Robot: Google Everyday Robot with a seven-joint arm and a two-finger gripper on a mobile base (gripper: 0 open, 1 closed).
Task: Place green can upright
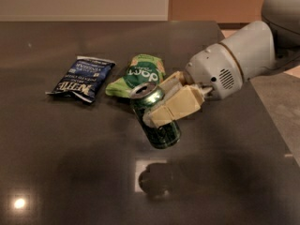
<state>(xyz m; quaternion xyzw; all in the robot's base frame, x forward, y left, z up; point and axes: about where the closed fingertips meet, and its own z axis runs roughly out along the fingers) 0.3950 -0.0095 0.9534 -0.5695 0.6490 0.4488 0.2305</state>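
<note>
The green can [161,131] is dark green with swirly print and a silver top with a pull tab. It is tilted, top end up and to the left, held above the dark table [70,172]. My gripper [159,104] reaches in from the right and is shut on the can, cream fingers [176,108] clamping its upper body. The can's shadow lies on the table just below it.
A light green snack bag [139,73] lies just behind the can. A blue snack bag [82,78] lies to the left. The table's right edge runs near my arm [234,64], with floor beyond.
</note>
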